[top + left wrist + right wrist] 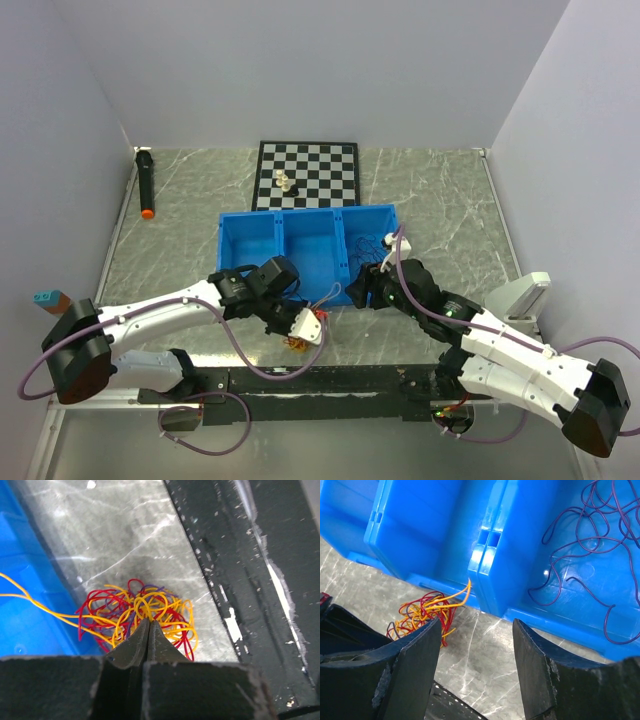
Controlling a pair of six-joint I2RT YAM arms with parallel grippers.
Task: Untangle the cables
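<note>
The cables lie as a fist-sized bunch of yellow-orange, red and purple wires on the marble table, just in front of the blue bin. My left gripper is shut, its tips pinching a yellow loop of the bunch. In the top view the left gripper sits over the cables. One yellow wire runs up to the bin's front wall. My right gripper stands open over bare table, to the right of the bunch. Loose purple wires lie in the bin's right compartment.
A blue bin with three compartments stands mid-table. Behind it is a chessboard with a few pieces. A black marker with an orange tip lies at the far left. A black rail runs along the near edge.
</note>
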